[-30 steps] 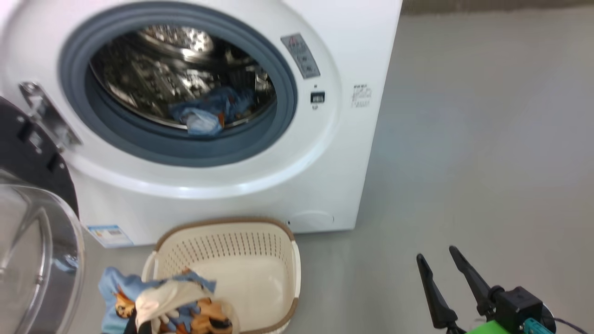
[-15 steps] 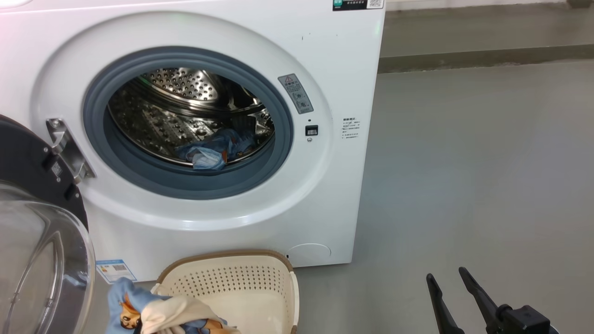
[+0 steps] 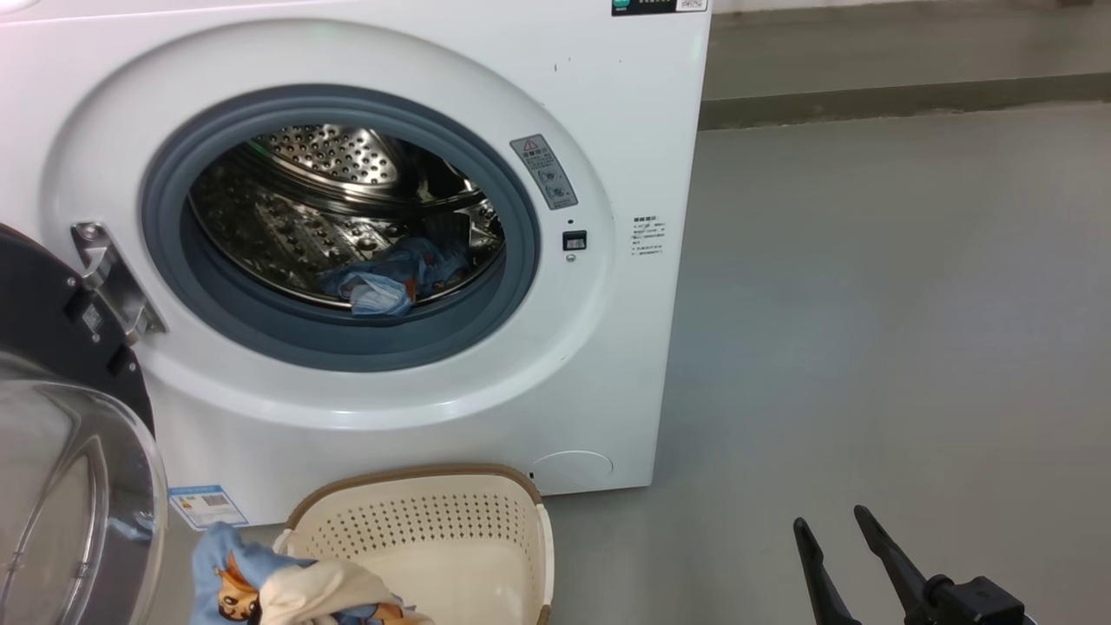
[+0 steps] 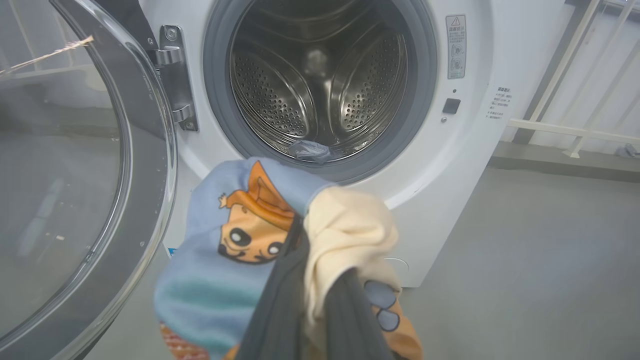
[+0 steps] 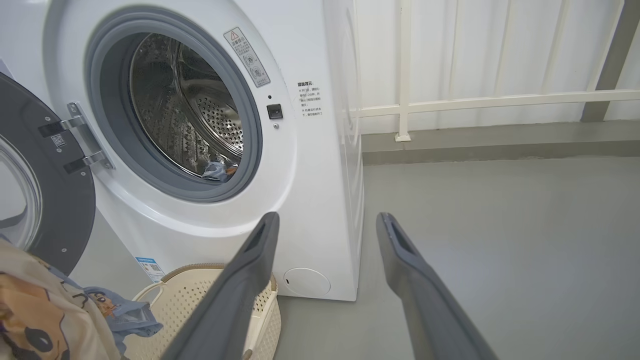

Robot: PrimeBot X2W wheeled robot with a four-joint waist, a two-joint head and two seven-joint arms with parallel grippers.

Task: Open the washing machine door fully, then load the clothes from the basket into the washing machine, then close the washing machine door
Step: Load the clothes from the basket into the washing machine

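The white washing machine stands with its washing machine door swung wide to the left, glass bowl facing me. A blue garment lies at the front of the steel drum. My left gripper is shut on the clothes, a blue and cream cartoon-print bundle, held up in front of the drum opening. In the head view the clothes hang over the left side of the cream basket. My right gripper is open and holds nothing, low over the floor to the right.
Bare grey floor spreads to the right of the machine. A white railing and a low kerb run along the wall behind. The door's metal hinge juts out at the opening's left edge.
The head camera has tilted up, so the machine sits lower in the picture. The held bundle has risen relative to the basket rim. The right gripper stays open.
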